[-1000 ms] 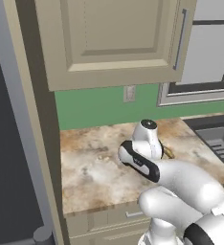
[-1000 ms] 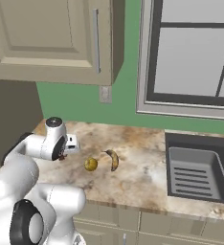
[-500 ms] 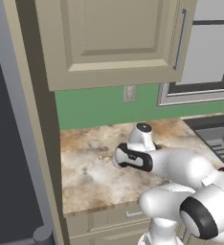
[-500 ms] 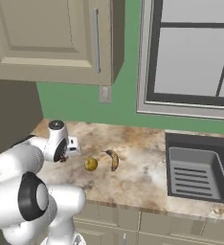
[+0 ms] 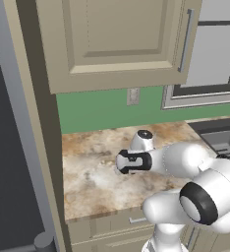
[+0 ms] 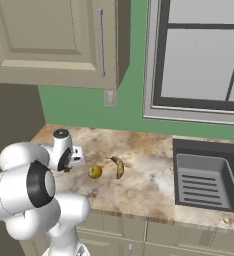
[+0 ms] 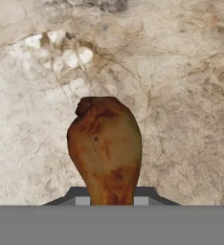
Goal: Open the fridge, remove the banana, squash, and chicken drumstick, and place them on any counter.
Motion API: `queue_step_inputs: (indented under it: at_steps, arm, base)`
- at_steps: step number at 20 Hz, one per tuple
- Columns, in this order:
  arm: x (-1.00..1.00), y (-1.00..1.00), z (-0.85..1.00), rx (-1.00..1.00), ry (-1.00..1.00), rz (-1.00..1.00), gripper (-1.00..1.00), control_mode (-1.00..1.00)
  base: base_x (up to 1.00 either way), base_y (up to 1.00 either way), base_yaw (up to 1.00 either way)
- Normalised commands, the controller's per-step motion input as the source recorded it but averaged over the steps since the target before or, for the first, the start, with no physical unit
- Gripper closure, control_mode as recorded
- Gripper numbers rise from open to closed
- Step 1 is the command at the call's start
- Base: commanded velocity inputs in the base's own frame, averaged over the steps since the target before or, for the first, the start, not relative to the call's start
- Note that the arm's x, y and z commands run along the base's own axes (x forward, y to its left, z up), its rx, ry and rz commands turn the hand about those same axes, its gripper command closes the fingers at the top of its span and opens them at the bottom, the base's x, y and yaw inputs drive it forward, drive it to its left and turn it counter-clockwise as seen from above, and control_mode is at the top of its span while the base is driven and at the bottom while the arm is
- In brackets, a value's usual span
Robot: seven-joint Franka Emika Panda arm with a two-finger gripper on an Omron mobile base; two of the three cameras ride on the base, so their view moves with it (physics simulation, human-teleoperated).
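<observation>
Far off to the left of the hand there's the tall matte grey fridge (image 5: pixel 11 147), just a dark slab along the edge of the left base view, with a beige cabinet side panel (image 5: pixel 41 123) between it and everything else.

Next over is the hand (image 7: pixel 112 201) itself, hanging low over the wide mottled beige-and-brown stone-look counter (image 5: pixel 92 172). It's clamped on the small brown club-shaped chicken drumstick (image 7: pixel 105 148): in the hand view the thin end sits down between the two dark finger tips and the thick rounded end sticks out ahead of them, over bare counter. Can't tell from that view if the drumstick is touching the stone or just above it. In the right base view the hand (image 6: pixel 69 162) shows just past the white wrist, with a bit of brown peeking out under it.

Just beside the hand on its right, in the right base view, sits the small round yellow-olive squash (image 6: pixel 94 171) on the counter, apart from the hand. Right after that, just beside the squash, lies the small curved yellow banana with dark tips (image 6: pixel 118 166).

Well to the right of all that is the dark sink basin (image 6: pixel 209 177) set into the counter. Above the hand are the beige panelled wall cabinet (image 6: pixel 54 40) and the green wall with an outlet plate (image 6: pixel 110 98).
</observation>
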Motion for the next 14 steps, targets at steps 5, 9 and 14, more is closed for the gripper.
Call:
queue_step_inputs:
  at_steps: [5, 9, 14]
  arm:
    - [0.09, 0.03, -0.29, 0.00, 0.03, 0.00, 1.00, -1.00]
    - [0.08, 0.04, -0.31, 0.00, 0.03, 0.00, 1.00, -1.00]
    - [0.08, 0.05, -0.31, 0.00, 0.02, 0.00, 1.00, -1.00]
  base:
    - [0.00, 0.00, 0.00]
    - [0.00, 0.00, 0.00]
    - [0.00, 0.00, 0.00]
